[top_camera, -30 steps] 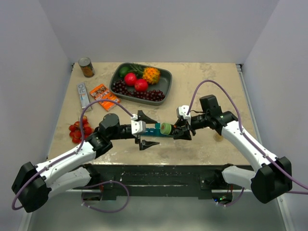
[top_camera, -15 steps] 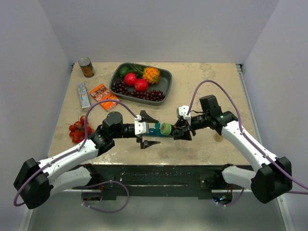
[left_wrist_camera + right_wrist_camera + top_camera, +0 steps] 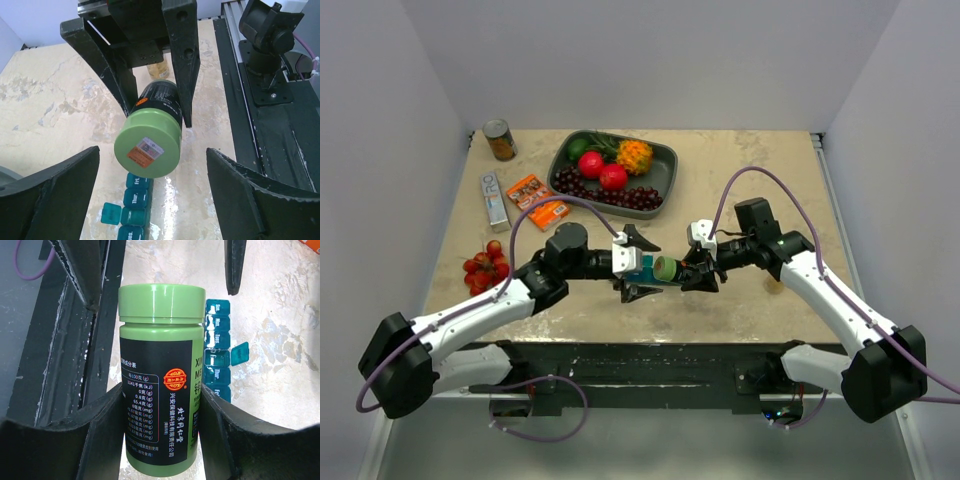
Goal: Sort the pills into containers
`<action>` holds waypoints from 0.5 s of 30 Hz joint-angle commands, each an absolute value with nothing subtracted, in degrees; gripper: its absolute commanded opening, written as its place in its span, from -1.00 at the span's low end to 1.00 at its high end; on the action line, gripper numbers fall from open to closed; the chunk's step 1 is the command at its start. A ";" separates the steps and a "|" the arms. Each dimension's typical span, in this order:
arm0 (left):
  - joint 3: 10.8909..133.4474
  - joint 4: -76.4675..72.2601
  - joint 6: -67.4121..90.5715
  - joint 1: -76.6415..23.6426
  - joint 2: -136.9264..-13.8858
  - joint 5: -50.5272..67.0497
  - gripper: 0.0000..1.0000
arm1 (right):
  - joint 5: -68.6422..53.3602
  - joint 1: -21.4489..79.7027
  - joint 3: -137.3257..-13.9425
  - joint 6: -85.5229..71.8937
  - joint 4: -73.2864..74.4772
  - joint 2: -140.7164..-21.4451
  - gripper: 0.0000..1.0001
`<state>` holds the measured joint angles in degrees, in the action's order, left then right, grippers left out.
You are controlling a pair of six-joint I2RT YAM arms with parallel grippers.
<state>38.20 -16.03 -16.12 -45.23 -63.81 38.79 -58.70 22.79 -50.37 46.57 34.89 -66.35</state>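
Observation:
My right gripper point(image 3: 161, 400) is shut on a green pill bottle point(image 3: 160, 380) with a black label and holds it level above the table. Its green lid point(image 3: 147, 150) points at my left gripper point(image 3: 152, 152). That gripper is open, and its fingers point(image 3: 55, 195) stand wide on either side of the lid without touching it. The teal-blue pill organizer point(image 3: 134, 197) lies on the table under the bottle, with one compartment lid point(image 3: 111, 214) flipped open. The organizer also shows in the right wrist view point(image 3: 218, 347). In the top view the bottle point(image 3: 665, 267) sits between both grippers.
A dark grey fruit tray point(image 3: 665, 165) stands at the back centre. A can point(image 3: 500, 140), a white box point(image 3: 494, 197), an orange packet point(image 3: 537, 200) and cherry tomatoes point(image 3: 485, 270) lie on the left. A small tan bottle point(image 3: 158, 70) stands behind the right gripper.
My left gripper has moved right, towards the bottle, and its open fingers now flank the lid. The right arm and the bottle have stayed put.

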 commanded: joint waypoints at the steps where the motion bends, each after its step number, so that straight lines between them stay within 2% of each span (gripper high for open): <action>1: 41.75 -18.02 -17.93 -45.97 -65.56 39.99 0.79 | -61.52 22.50 -50.71 47.55 34.10 -65.65 -1.00; 5: 42.45 -17.32 -17.40 -46.23 -66.62 40.08 0.69 | -61.44 22.41 -50.71 47.55 34.19 -65.57 -1.00; 8: 43.06 -16.44 -16.70 -46.41 -67.41 40.08 0.51 | -61.52 22.59 -50.71 47.55 34.19 -65.57 -1.00; 11: 43.86 -14.86 -15.56 -46.49 -67.94 39.55 0.05 | -61.44 22.59 -50.71 47.46 34.19 -65.57 -1.00; 12: 44.03 -14.59 -14.86 -46.41 -67.94 38.85 -0.25 | -61.35 22.50 -50.63 47.46 34.19 -65.65 -1.00; 13: 43.95 -14.68 -13.98 -46.41 -67.77 38.76 -0.41 | -61.26 22.59 -50.63 47.55 34.10 -65.65 -1.00; 14: 43.86 -14.94 -11.54 -46.41 -67.59 39.02 -0.72 | -61.17 22.59 -50.54 47.37 34.01 -65.57 -1.00; 15: 43.60 -16.16 -9.69 -46.41 -67.24 39.28 -0.90 | -61.00 22.59 -50.54 47.20 33.67 -65.57 -1.00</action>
<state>41.19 -13.76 -14.48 -45.95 -67.88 38.20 -58.94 22.72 -50.22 46.70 35.42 -66.35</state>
